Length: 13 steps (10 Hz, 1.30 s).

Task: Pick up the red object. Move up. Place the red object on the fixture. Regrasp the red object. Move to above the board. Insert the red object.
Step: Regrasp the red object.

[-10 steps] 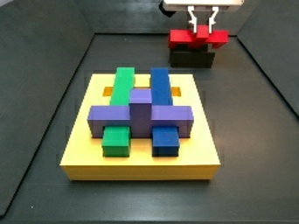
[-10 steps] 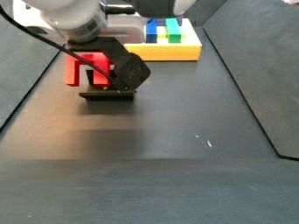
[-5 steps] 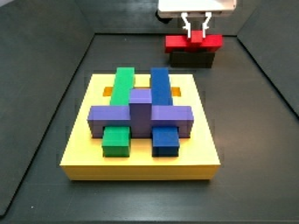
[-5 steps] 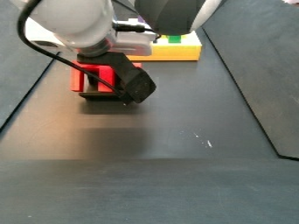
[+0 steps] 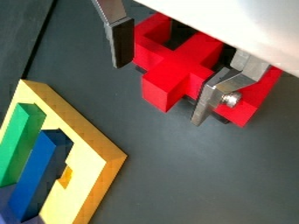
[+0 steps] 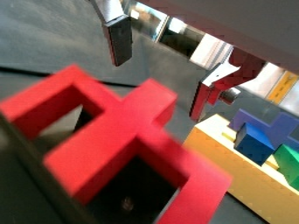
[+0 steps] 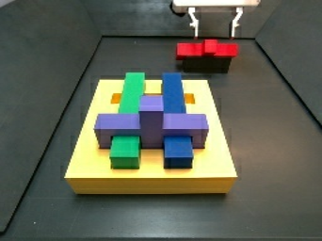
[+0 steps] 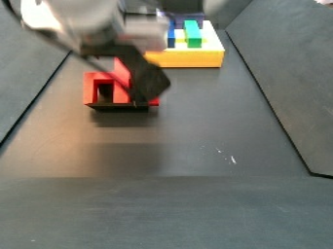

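The red object [image 7: 208, 48] lies tilted on top of the black fixture [image 7: 208, 65] at the far end of the floor; it also shows in the other side view, red object [image 8: 103, 88] on fixture [image 8: 124, 107]. My gripper [image 7: 216, 23] hangs open just above it, touching nothing. In both wrist views the fingers [image 5: 118, 39] [image 6: 115, 44] stand wide apart on either side of the piece, with the red object [image 5: 184, 68] [image 6: 103, 131] below them and free of the pads. The yellow board [image 7: 151, 175] carries green, blue and purple blocks.
The board [image 8: 196, 56] sits apart from the fixture, and its corner [image 5: 103, 156] shows close to the gripper [image 5: 159, 92] in a wrist view. Dark walls enclose the floor on both sides [image 7: 289, 89].
The gripper has opened and released the red object. The piece now rests lower and tilted on the fixture, free of the fingers.
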{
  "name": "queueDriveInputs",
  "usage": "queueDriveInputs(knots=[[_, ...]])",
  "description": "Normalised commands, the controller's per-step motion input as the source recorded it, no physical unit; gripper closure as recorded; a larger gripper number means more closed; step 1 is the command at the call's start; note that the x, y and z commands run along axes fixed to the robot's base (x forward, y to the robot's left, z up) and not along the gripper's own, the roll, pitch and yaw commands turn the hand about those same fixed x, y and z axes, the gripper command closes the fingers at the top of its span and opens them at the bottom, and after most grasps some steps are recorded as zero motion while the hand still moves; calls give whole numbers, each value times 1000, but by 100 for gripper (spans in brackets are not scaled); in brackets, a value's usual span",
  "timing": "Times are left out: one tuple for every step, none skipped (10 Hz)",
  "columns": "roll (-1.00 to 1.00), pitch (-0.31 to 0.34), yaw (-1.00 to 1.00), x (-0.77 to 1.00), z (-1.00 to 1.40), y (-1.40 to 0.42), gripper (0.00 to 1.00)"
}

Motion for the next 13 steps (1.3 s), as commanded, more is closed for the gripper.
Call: queueDriveInputs(knots=[[1000,-171,166,0,291,-109,0],[1000,-200,194,0,200,-34,0],[1000,-217,209,-3,131,0,0],[1000,-189,191,-86,0,0,0],[1000,-220,160,-17,14,0,0],[1000,-220,237,0,26,0,0],[1000,-274,223,0,97,-137,0],[1000,0,0,451,46,-249,0],[1000,0,0,340,49,-220,0],[1000,69,0,286,49,-186,0],[1000,117,26,203,57,-171,0],[1000,117,100,89,49,-151,0],[1000,89,174,37,37,-114,0]])
